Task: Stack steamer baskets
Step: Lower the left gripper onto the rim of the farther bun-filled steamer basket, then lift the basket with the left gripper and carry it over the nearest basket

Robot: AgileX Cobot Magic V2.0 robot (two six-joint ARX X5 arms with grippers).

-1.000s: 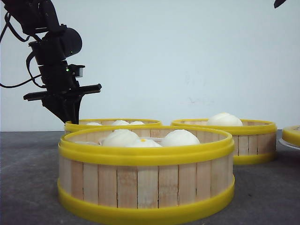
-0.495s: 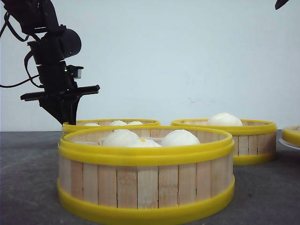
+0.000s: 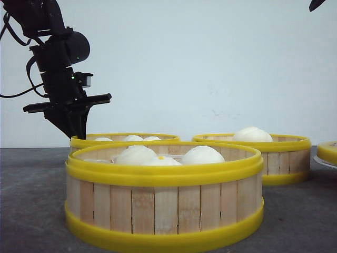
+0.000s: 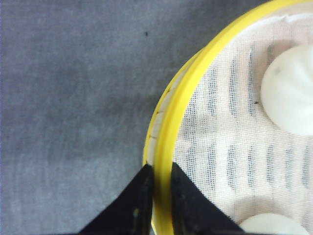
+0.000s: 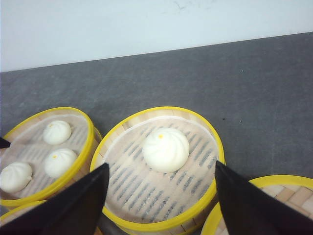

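Note:
Three steamer baskets with pale slat walls and yellow rims sit on the grey table. The nearest steamer basket [image 3: 163,211] holds three white buns. Behind it on the left is a second steamer basket [image 3: 126,138], also with buns. My left gripper [image 3: 79,133] is shut on its left rim [image 4: 182,105], one finger outside the wall and one inside. The back right steamer basket [image 3: 279,158] holds one bun [image 5: 165,149]. My right gripper [image 5: 161,165] hangs open high above this basket's near side, holding nothing.
A flat yellow lid [image 3: 327,152] rests on a white plate at the far right edge, and its rim [image 5: 274,182] shows below my right finger. Only a dark tip of the right arm [image 3: 315,4] shows at the top. A white wall closes off the back.
My left gripper and the back left basket have shifted slightly to the left. The other baskets have not moved.

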